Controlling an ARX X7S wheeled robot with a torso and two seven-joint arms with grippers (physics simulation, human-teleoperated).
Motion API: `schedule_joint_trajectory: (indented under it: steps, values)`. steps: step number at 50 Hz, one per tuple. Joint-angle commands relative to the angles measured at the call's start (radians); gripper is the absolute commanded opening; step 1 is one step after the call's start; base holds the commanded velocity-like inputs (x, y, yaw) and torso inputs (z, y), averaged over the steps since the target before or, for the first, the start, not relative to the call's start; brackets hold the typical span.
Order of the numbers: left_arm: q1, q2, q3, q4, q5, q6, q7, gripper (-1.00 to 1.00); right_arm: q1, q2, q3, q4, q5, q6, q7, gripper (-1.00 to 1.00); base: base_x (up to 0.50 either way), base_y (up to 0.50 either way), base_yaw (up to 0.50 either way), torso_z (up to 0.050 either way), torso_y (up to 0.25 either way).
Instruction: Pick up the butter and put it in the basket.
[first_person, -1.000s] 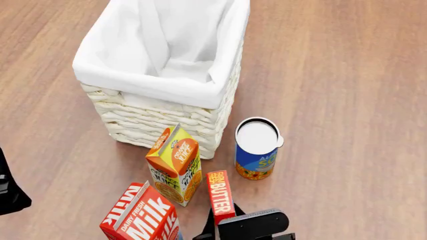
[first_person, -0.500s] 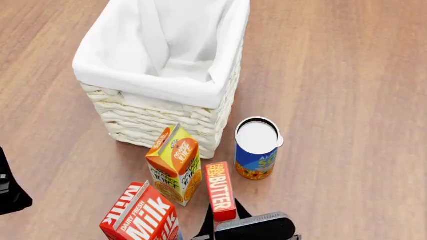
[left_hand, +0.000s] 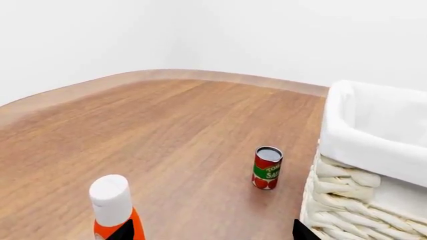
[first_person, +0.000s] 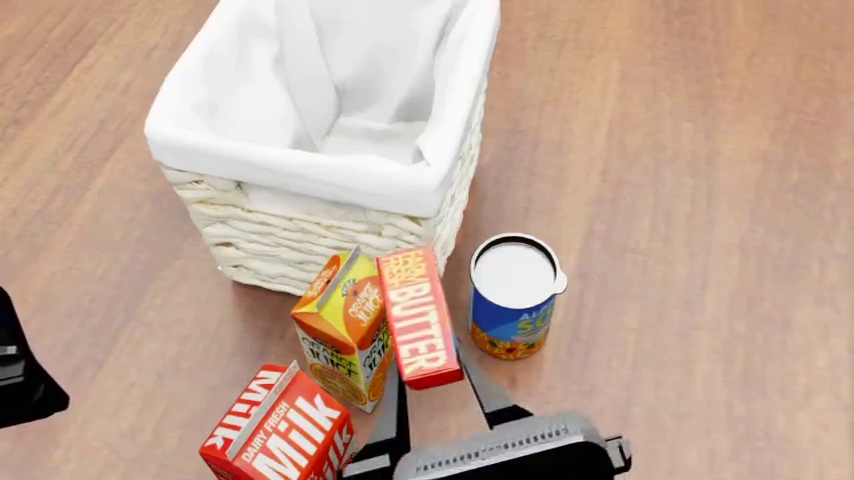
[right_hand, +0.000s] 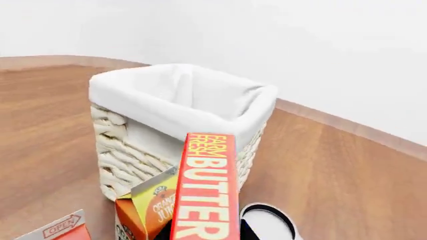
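Milk carton (first_person: 283, 432) and right gripper (first_person: 434, 405) body cut off by head view's lower edge

Rough woven wicker basket (first_person: 327, 240), white cloth liner (first_person: 334, 90), smooth wood-grain floor (first_person: 667, 150)

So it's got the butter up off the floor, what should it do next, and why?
Probably keep lifting: the butter, held in the right gripper, looks lower than the basket rim in the right wrist view. It likely needs to clear the rim, then move forward over the opening.

butter (first_person: 418, 318) before basket (first_person: 320, 235), beside can (first_person: 513, 297)
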Motion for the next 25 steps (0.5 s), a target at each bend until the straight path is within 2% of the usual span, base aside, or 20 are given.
schedule_joint_trajectory:
  steps: [1, 8, 10, 13, 15, 18, 25]
  values:
    - [-0.004, -0.003, 0.008, -0.014, 0.002, 0.011, -0.001, 1.00, 0.052, 0.033, 0.018, -0.255, -0.070, 0.179, 0.023, -1.00, 0.00, 0.00, 0.00, 0.000, 0.010]
    - [-0.005, -0.004, 0.017, -0.025, 0.007, 0.021, -0.002, 1.00, 0.143, 0.044, 0.035, -0.432, -0.069, 0.408, 0.029, -1.00, 0.00, 0.00, 0.00, 0.000, 0.000]
    - [-0.005, -0.004, 0.021, -0.028, 0.010, 0.023, -0.002, 1.00, 0.196, 0.087, 0.034, -0.441, 0.017, 0.429, 0.093, -1.00, 0.00, 0.00, 0.00, 0.000, 0.005]
    - [-0.006, -0.003, 0.026, -0.031, 0.012, 0.026, -0.003, 1.00, 0.378, 0.284, -0.036, -0.441, 0.402, 0.384, 0.427, -1.00, 0.00, 0.00, 0.00, 0.000, 0.000]
    - [-0.007, -0.003, 0.029, -0.033, 0.013, 0.027, -0.004, 1.00, 0.473, 0.377, -0.099, -0.441, 0.569, 0.322, 0.570, -1.00, 0.00, 0.00, 0.00, 0.008, 0.000]
    - [-0.007, -0.003, 0.034, -0.039, 0.015, 0.031, -0.005, 1.00, 0.533, 0.470, -0.102, -0.439, 0.689, 0.254, 0.639, -1.00, 0.00, 0.00, 0.00, 0.000, 0.003]
    - [-0.006, -0.003, 0.043, -0.044, 0.020, 0.039, -0.007, 1.00, 0.503, 0.583, -0.019, -0.416, 0.765, 0.138, 0.632, -1.00, 0.00, 0.00, 0.00, 0.000, 0.000]
